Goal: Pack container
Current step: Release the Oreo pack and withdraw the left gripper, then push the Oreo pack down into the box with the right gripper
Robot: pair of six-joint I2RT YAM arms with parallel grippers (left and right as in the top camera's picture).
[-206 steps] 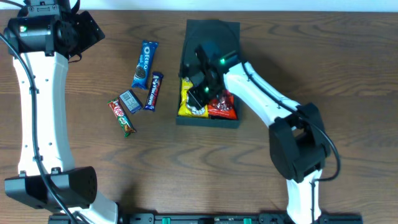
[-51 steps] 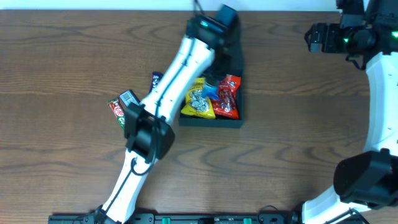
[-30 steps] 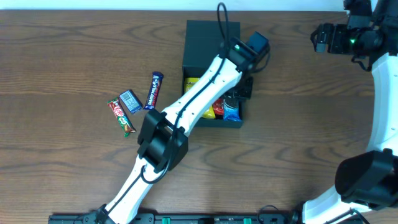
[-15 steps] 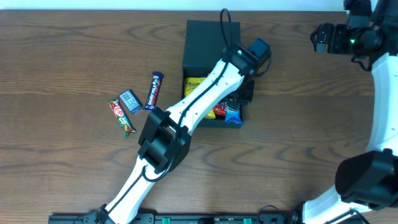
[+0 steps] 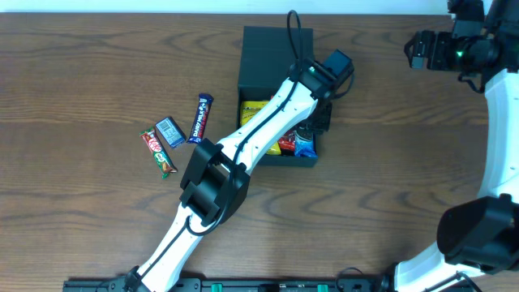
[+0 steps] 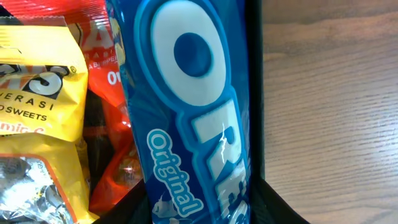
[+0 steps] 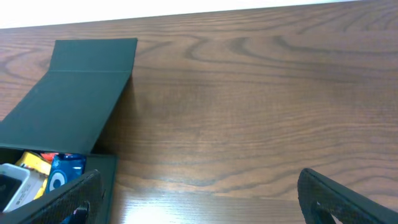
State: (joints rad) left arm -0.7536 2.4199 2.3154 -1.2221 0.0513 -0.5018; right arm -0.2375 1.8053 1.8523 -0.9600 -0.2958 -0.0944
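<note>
The left gripper (image 5: 318, 122), closed partway on a glossy blue Oreo packet (image 6: 193, 112), hung just inside the right wall of the matte dark cardboard container (image 5: 268, 61) beneath it, with bare wood-grain table (image 5: 405, 162) beyond that wall, while the right gripper (image 7: 199, 180) spread wide and empty well off to that side.

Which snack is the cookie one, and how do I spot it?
Find the dark box in the middle of the table. Inside, against its right wall seen from above, sits the blue Oreo packet, next to a red packet and a yellow packet. It is the only blue one there, with white letters.
</note>
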